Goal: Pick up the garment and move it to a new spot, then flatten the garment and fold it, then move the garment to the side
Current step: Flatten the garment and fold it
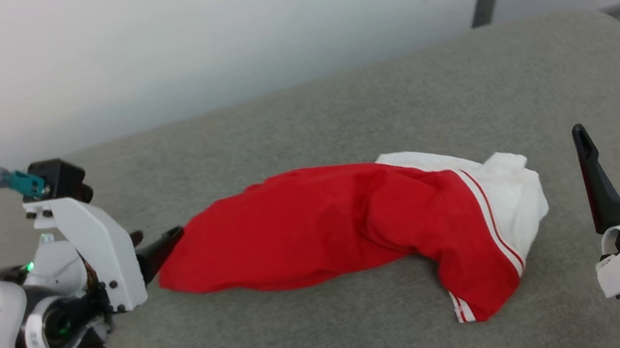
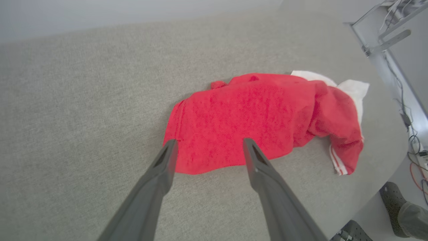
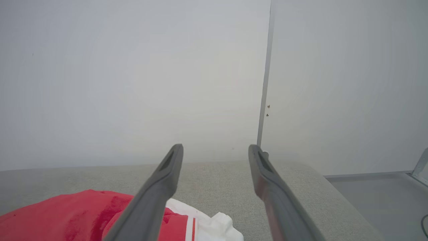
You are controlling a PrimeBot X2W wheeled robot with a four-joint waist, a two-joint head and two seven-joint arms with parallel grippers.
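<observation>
The garment is a bright red shirt with white panels and red-and-white stripe trim, lying bunched in a long heap on the grey padded surface. Its white part is at the right end. My left gripper is open at the garment's left end, its fingertips over the red hem. In the left wrist view the garment spreads ahead and my left gripper straddles its near edge, holding nothing. My right gripper stands open to the right of the garment, apart from it. From the right wrist, that gripper points at the wall, with the garment low on the left.
A pale wall rises behind the padded surface, with a dark post at the back right. In the left wrist view the surface's edge curves away at the right, past which are a person's shoe, cables and a metal frame.
</observation>
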